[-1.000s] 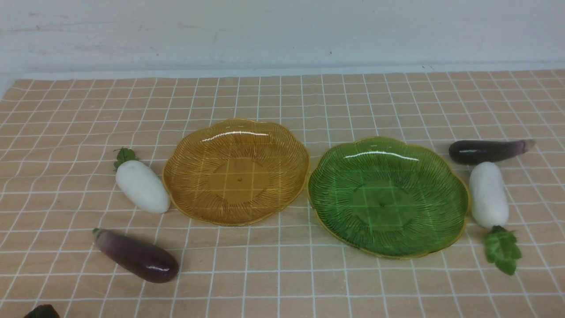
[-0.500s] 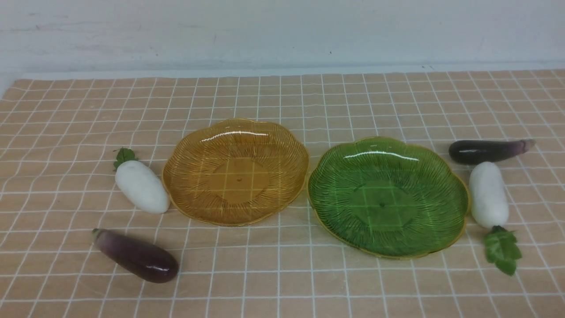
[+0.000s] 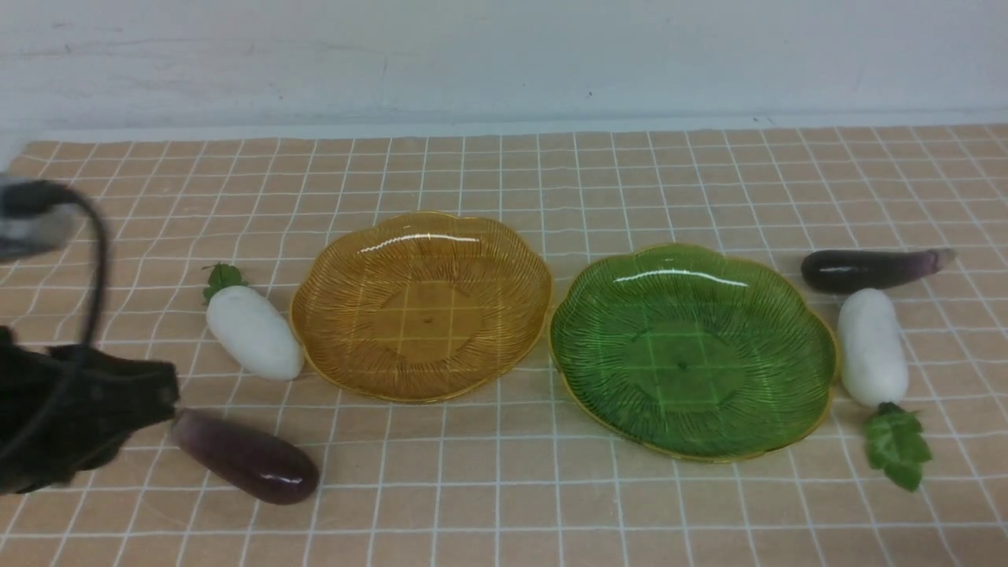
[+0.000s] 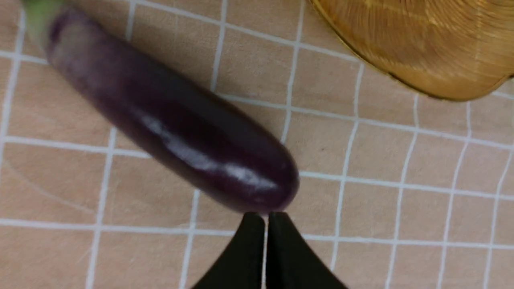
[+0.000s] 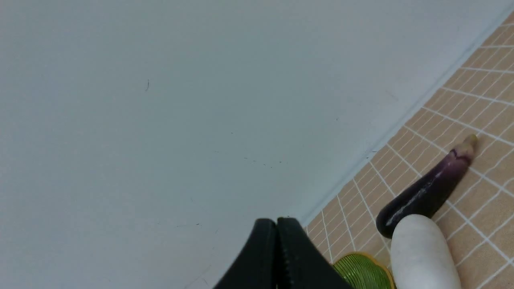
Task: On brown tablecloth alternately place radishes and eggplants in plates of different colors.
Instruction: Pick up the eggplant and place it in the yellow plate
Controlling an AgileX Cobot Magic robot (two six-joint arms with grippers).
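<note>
Eggplant (image 4: 172,132): flat on brown tablecloth (image 4: 361,160), rounded end just ahead of left pincer (image 4: 266,224).
left pincer: pressed together (must spread before any pick), aimed low, likely lining up.
right pincer (image 5: 277,233): pressed together, probably waiting its turn.

A plain white wall (image 3: 504,55) stands across the far side, matte and a little scuffed. It has faint grey smudges toward the left and a few tiny dark specks. Along its foot a pale, slightly bluish ledge (image 3: 504,127) runs straight from side to side. Up close in the right wrist view, the wall carries one short curved hairline mark (image 5: 147,84).
</note>
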